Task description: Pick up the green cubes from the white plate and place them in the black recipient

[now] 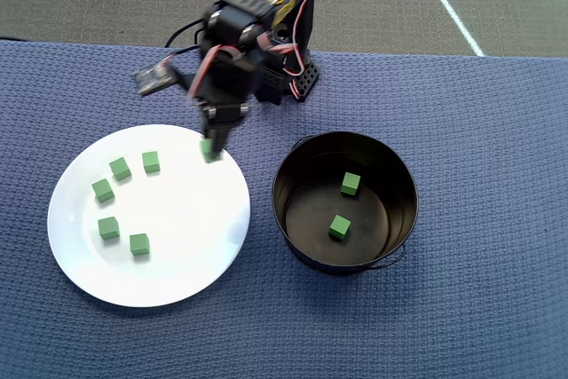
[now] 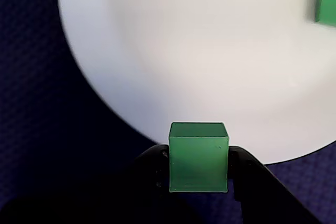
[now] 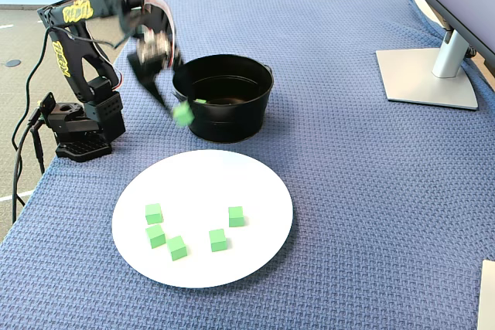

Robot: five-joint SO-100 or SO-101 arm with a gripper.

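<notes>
My gripper (image 1: pixel 211 146) is shut on one green cube (image 1: pixel 211 152), held above the right rim of the white plate (image 1: pixel 177 264). In the wrist view the cube (image 2: pixel 198 156) sits between the two dark fingers (image 2: pixel 242 174), over the plate's edge (image 2: pixel 210 51). In the fixed view the held cube (image 3: pixel 182 114) hangs just left of the black recipient (image 3: pixel 224 125). Several green cubes (image 1: pixel 108 227) lie on the plate's left half. Two green cubes (image 1: pixel 351 184) rest inside the black recipient (image 1: pixel 404 193).
The arm's base (image 3: pixel 81 125) stands at the cloth's edge behind the plate. A grey monitor stand (image 3: pixel 429 75) sits far across the blue woven cloth (image 3: pixel 348 191). Floor lies beyond the cloth's edge by the base.
</notes>
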